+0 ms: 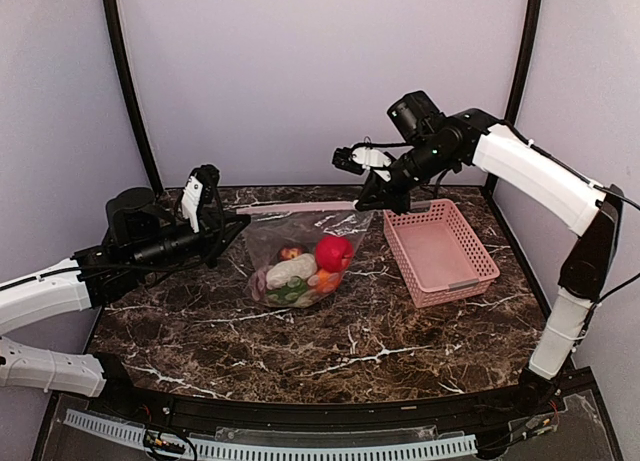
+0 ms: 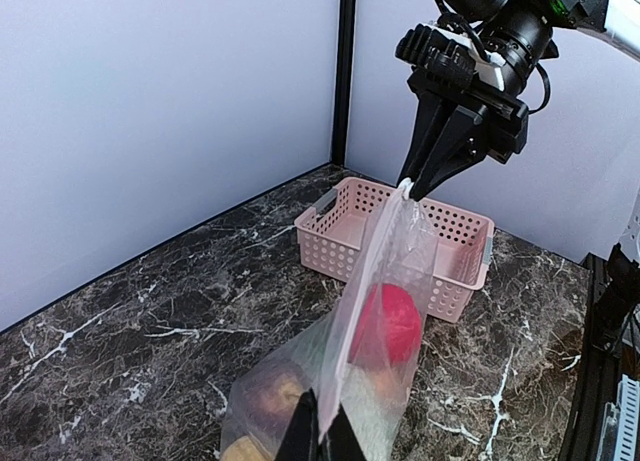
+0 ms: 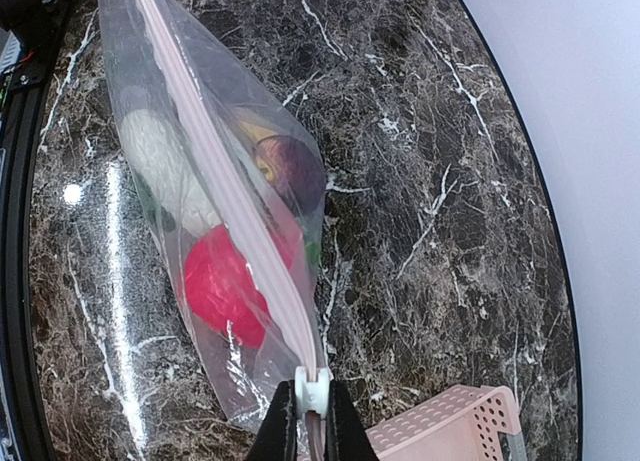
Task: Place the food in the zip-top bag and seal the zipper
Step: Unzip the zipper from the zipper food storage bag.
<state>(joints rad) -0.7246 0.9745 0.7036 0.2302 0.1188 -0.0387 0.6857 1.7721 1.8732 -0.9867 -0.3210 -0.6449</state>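
Dark marble table (image 1: pixel 400 351). The zip-top bag (image 1: pixel 268 243) hangs over its middle, top edge strung taut between the two arms, and its bottom looks to rest on the table. Pink basket (image 1: pixel 440 253) sits just right of the bag, not touching.

Left gripper (image 1: pixel 243 219) is pinched tight on the left end of the zipper (image 1: pixel 295 209). Right gripper (image 1: pixel 366 203) is clamped narrow on the right end, at a white tab.

The food (image 1: pixel 334 252) is heaped low inside the bag: red round, white oblong, maroon, a bit of orange. Zipper strip runs straight, pinkish.
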